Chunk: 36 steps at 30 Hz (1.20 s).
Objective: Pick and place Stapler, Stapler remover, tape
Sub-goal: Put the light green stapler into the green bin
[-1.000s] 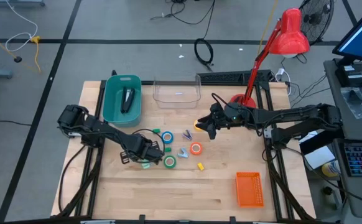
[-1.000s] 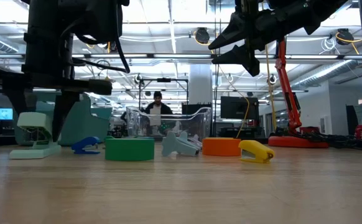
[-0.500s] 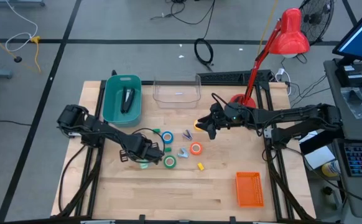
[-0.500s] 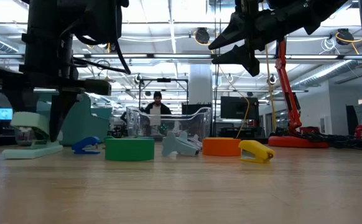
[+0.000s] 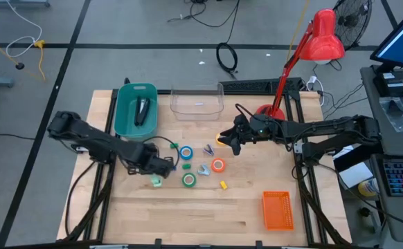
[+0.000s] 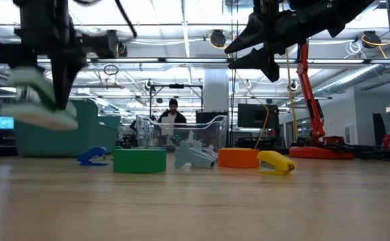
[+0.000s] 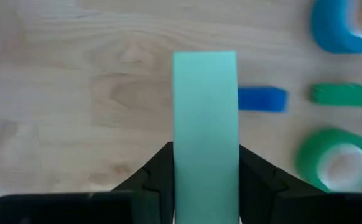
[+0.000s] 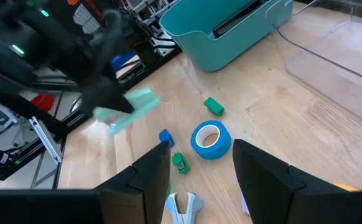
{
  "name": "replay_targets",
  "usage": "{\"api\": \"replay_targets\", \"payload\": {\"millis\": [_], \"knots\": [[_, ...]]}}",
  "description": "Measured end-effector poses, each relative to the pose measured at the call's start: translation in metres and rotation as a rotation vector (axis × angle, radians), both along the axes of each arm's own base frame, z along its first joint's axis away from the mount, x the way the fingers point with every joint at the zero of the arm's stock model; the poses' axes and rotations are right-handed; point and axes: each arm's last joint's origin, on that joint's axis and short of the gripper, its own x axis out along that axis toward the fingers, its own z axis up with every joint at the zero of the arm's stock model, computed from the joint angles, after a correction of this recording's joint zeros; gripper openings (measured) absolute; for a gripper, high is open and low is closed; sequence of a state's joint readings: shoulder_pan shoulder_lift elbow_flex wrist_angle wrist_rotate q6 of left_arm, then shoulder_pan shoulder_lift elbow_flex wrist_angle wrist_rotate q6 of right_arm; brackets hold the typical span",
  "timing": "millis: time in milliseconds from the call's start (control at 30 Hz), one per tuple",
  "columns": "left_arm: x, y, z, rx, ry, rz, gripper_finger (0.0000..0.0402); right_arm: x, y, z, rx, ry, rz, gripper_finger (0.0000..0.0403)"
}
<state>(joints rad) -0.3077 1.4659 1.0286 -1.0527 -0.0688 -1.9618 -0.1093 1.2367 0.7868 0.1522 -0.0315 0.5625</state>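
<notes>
Left jaws (image 7: 204, 186) hold mint stapler (image 7: 204, 134) aloft near surface's left edge; right jaws (image 8: 201, 177) wide, idle. Watch grip: stapler may slip swinging toward bin (image 5: 136, 111).

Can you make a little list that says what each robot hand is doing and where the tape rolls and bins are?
left gripper: shut on mint-green stapler, lifted off the table
right gripper: open, empty, hovering above the table
blue tape roll: flat on the table
green tape roll: flat on the table
orange tape roll: flat on the table
teal bin: holds a dark stapler
clear bin: beside the teal bin
</notes>
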Motion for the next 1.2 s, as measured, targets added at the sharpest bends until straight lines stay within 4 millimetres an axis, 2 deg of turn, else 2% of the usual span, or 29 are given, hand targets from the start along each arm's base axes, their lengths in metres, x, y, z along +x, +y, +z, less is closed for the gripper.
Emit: {"api": "replay_targets", "payload": {"millis": [133,333,467,567,800,1200], "knots": [[-0.005,0.001,0.040,0.045,-0.175,-0.029,0.0120,0.000,0.000,0.000,-0.001,0.000,0.000,0.0166],[-0.017,0.013,0.104,0.226,-0.408,0.015,0.0120,0.000,0.000,0.000,0.000,0.000,0.000,0.0166],[-0.029,0.028,0.136,0.349,-0.422,0.039,0.0120,0.000,0.000,0.000,0.000,-0.001,0.000,0.0166],[-0.036,0.042,0.153,0.411,-0.379,0.055,0.0120,0.000,0.000,0.000,-0.001,0.000,0.001,0.0166],[-0.048,0.085,0.167,0.519,-0.224,0.103,0.0120,0.000,0.001,0.000,0.009,-0.002,0.022,0.0166],[-0.075,0.184,0.164,0.584,0.086,0.152,0.0120,0.000,0.001,0.000,0.011,-0.002,0.024,0.0166]]}}
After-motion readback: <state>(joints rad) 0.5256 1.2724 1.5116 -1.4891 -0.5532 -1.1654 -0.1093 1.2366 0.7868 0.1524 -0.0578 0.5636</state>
